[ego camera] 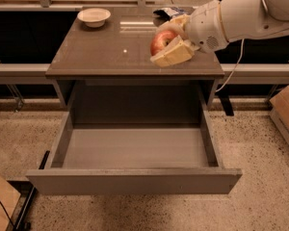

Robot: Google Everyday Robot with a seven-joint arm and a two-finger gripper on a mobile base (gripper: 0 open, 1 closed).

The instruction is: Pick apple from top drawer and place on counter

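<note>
Apple, red with a paler yellowish patch on its upper side, is gripped in the jaws above the right half of the tabletop, close to the front edge. The jaws are closed around it only as far as the fruit allows. One pale finger lies under and in front of the apple, and the other curves over its top and back. The apple's left side sticks out beyond the fingertips, while its right side is tucked against the white wrist. The apple hangs well above the tabletop, not touching it.

The white arm reaches in from the upper right corner. Just behind the jaws, at the back of the tabletop, part of a blue-and-white packet shows. A shallow white bowl stands at the back left, well apart from the apple. A tiny white speck lies near the middle.

Below, the top drawer is pulled fully out, showing its grey floor and plain front panel. A cardboard box stands on the speckled floor to the right.
</note>
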